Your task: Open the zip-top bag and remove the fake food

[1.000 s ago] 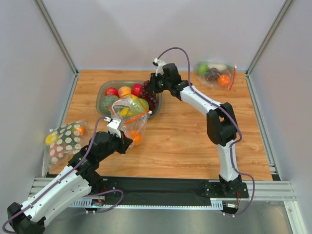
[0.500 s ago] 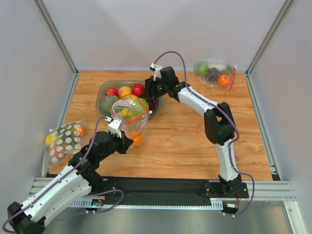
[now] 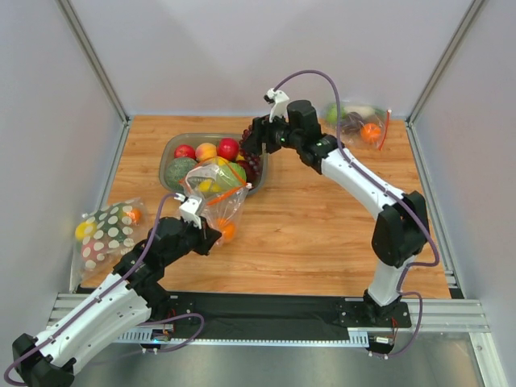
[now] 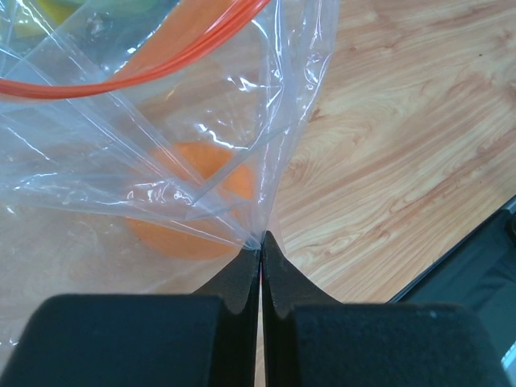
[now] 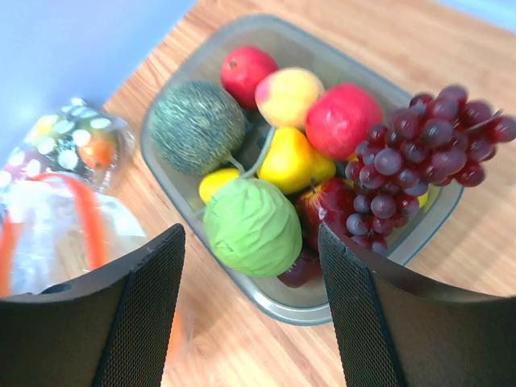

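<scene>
Wood-grain tabletop point(image 3: 310, 234) between pale grey walls holds a clear grey tray point(image 3: 172, 146) at the far centre. The left gripper point(image 4: 262, 248) is clenched on a fold of the zip-top bag point(image 3: 214, 200), its black fingertips meeting tightly on the clear plastic. The bag is raised just in front of the tray, with its orange-red zip strip point(image 3: 223, 194) curving across the top. A small orange point(image 4: 187, 203) sits low inside the bag, close to the pinched fold.

The right gripper point(image 5: 250, 240) hangs above the tray with its fingers spread wide and nothing between them. Below it, the light green round fruit point(image 5: 251, 226) lies at the tray's near wall and the dark purple grape bunch point(image 5: 413, 168) drapes over the tray's right side, among red apples point(image 5: 343, 119) and a dark green squash point(image 5: 196, 126). A polka-dot bag point(image 3: 109, 234) lies at the table's left edge, and a second clear bag point(image 3: 355, 122) of fruit rests in the far right corner
</scene>
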Available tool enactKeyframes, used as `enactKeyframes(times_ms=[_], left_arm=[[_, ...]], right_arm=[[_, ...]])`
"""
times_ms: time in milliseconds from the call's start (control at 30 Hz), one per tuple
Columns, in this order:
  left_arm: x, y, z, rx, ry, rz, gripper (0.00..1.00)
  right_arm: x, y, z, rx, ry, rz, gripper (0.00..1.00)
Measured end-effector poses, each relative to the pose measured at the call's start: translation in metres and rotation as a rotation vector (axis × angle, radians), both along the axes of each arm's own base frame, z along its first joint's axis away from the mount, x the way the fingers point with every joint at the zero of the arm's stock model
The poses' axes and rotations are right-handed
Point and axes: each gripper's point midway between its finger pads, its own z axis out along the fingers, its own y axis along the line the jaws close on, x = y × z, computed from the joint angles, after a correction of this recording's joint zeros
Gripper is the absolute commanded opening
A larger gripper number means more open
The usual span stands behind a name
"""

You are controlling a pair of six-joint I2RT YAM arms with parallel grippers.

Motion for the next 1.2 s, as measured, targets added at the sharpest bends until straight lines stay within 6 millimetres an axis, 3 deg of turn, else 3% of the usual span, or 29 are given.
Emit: enactKeyframes(times_ms=[267, 467, 567, 667, 933, 1200], left_arm=[[-0.002, -0.011, -0.011, 0.02, 0.039, -0.064, 0.0], [-0.005, -0.026, -0.024, 0.044, 0.071, -0.161, 0.0], [-0.008, -0.035, -0.025, 0.043, 0.063, -0.223, 0.0], [-0.01, -0.044, -0.025, 0.043, 0.059, -0.282, 0.0], [-0.019, -0.059, -0.027, 0.042, 0.059, -0.389, 0.0], [-0.024, -0.062, -0.027, 0.054, 0.041, -0.428, 0.0]], right_arm=[[-0.045, -0.04, 0.074, 0.059, -0.147, -0.029, 0.67], [-0.11, -0.067, 0.124, 0.121, -0.227, 0.026, 0.66], [-0.141, -0.07, 0.13, 0.154, -0.23, 0.101, 0.64], [-0.162, -0.064, 0.119, 0.175, -0.178, 0.19, 0.57], [-0.192, -0.031, 0.056, 0.142, 0.048, 0.346, 0.51], [-0.174, -0.017, -0.001, 0.058, 0.2, 0.31, 0.47]])
